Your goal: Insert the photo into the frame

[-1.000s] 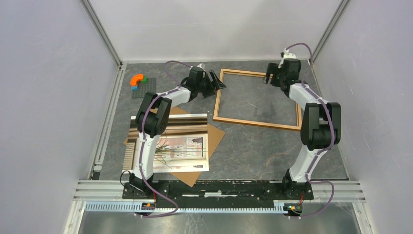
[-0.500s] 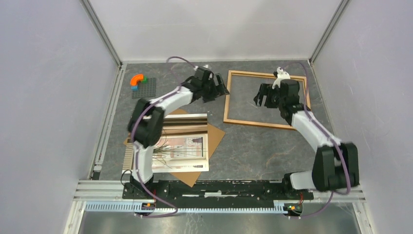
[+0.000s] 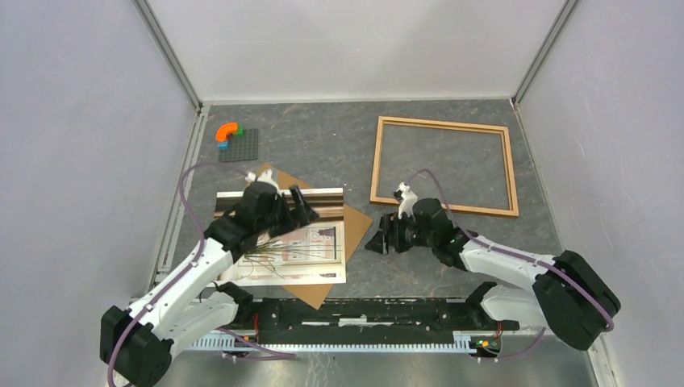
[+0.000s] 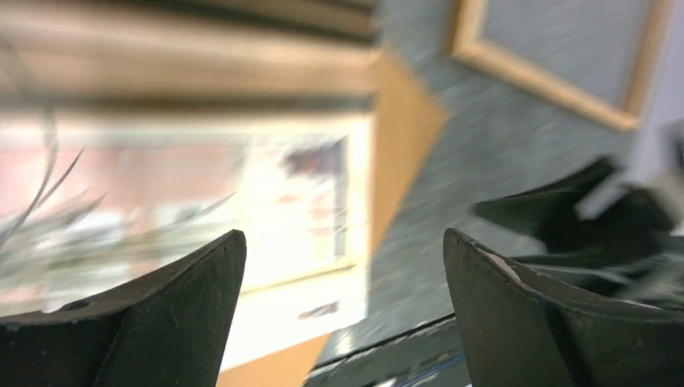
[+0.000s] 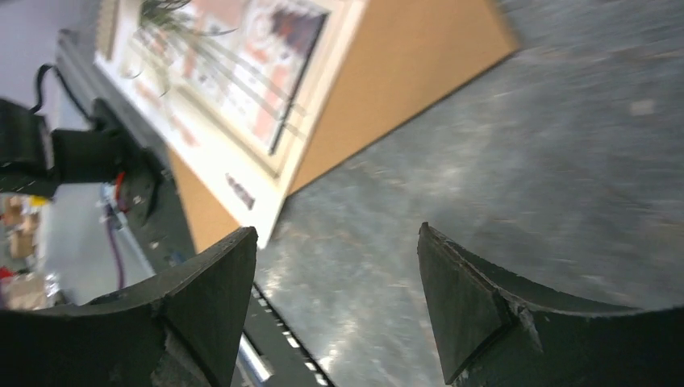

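**Photo on its board, frame empty at the far right**

Frame (image 3: 377,161), light wood with narrow moulding, lies flat on the grey table (image 3: 323,153) in the far right part of the workspace. Only bare table shows inside it. The photo (image 3: 300,248) lies well apart from it, near the left arm's base. It rests on a brown backing board (image 3: 357,221) whose corners stick out past the photo's edges, and a glossy band runs along the photo's far edge.

The left gripper (image 3: 297,208) hangs over the far part of the photo. Its fingers stand wide apart with nothing between them. The left wrist view is blurred, but it shows the photo under the gap.

The right gripper (image 3: 379,240) sits low over the table just beside the board's right corner, between the photo and the frame's near left corner. Its fingers are also spread and empty. In the right wrist view, bare table fills the gap and the board's corner lies ahead.

A dark baseplate (image 3: 240,147) carrying an orange block (image 3: 228,130) sits at the far left.
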Robot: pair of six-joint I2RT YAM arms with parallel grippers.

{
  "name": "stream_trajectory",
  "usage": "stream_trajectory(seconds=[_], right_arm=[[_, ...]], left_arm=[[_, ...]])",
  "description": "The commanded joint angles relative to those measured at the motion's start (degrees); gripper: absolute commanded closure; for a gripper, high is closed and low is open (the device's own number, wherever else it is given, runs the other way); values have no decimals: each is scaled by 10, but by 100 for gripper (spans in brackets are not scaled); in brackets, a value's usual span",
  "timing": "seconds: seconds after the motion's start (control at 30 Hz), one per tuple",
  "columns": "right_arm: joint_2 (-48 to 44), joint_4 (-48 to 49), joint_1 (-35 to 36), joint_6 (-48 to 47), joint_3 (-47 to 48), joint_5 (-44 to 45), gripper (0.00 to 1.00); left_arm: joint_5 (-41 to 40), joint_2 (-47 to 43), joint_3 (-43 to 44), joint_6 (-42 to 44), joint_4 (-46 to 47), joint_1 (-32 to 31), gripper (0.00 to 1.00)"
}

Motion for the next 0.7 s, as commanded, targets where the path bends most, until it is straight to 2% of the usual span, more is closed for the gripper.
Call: stream_trajectory(seconds=[0.0,0.17,0.27,0.67], right_arm=[[23,170,75,132,-33,24,22],[61,235,143,187,-65,63,23],[95,295,157,216,-81,46,25],[259,505,216,326,-86,18,30]], left_arm=[[-27,-50,-62,-24,-91,0,3],[-23,-23,-126,-60,-88,0,1],[-25,-15,-169,-89,-54,0,1],[-44,1,-208,-120,-25,1,0]])
